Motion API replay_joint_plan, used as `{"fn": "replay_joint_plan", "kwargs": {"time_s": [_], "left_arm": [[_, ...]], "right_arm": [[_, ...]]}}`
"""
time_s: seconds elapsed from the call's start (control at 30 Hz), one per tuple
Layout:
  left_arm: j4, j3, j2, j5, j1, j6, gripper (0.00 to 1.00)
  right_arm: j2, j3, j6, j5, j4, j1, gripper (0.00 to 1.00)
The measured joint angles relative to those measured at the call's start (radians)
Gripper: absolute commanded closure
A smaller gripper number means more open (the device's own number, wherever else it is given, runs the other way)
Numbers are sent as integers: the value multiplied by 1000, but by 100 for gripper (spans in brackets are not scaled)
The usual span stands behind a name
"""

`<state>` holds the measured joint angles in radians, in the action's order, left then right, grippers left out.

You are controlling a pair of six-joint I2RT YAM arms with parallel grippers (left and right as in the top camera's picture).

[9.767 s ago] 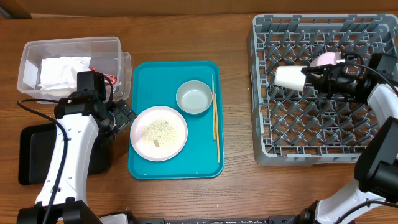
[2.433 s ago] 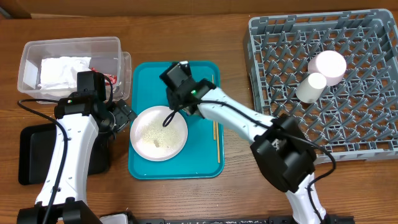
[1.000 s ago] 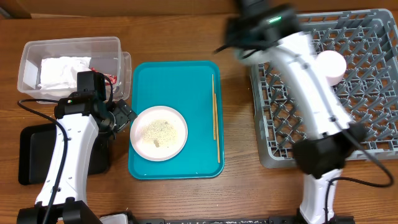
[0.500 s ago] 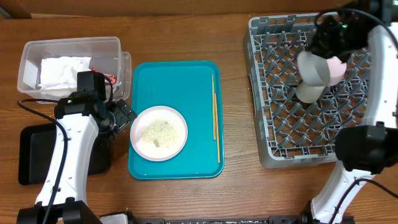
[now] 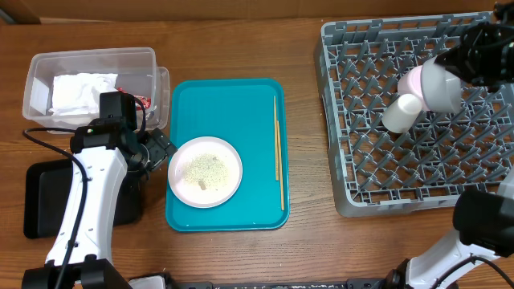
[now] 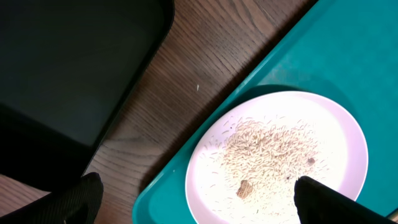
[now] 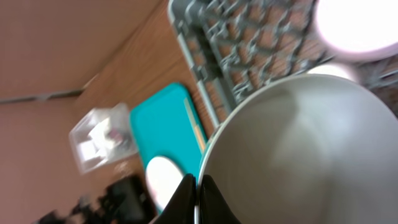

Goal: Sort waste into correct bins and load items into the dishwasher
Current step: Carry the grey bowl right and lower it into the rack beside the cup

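Two arms work over a wood-grain worktop (image 5: 305,241). The right jaws are clenched on the rim of a smooth, round grey bowl (image 7: 292,149). It is held tilted above the grey lattice rack (image 5: 377,177), close to a white cup (image 5: 400,114) leaning among the pegs and a pale pink small cup (image 7: 357,22), which is blurred.

The left jaws stand released and wide apart. One black finger (image 6: 74,196) hangs over the worktop, the other over a glossy round plate (image 6: 336,124) strewn with pale rice grains (image 6: 267,149) and a couple of brown bits. That plate sits on a teal plastic tray (image 5: 225,104), where thin wooden chopsticks (image 5: 278,148) lie straight along the right side. Near the teal tray's left side lies a flat matte black tray (image 5: 36,201).

A clear rectangular tub (image 5: 36,72) holds a crumpled white napkin (image 5: 80,90), and a red wrapper (image 5: 143,100) shows at its right end.
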<state>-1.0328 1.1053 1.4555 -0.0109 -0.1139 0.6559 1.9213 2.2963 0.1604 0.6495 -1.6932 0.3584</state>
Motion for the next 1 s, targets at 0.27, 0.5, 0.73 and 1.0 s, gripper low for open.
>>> {"fn": "replay_joint_plan", "kwargs": {"time_s": [0.27,0.5,0.73,1.0], "left_arm": [[0,0,0,0,0,0,0],[0,0,0,0,0,0,0],[0,0,0,0,0,0,0],[0,0,0,0,0,0,0]], "right_arm": [[0,-329,-166,207,-3,61,96],[0,-503,-354,351,0,161,96],[0,-715,-521,489,-2,239,96],[-7,-854,-562,570,45,354,96]]}}
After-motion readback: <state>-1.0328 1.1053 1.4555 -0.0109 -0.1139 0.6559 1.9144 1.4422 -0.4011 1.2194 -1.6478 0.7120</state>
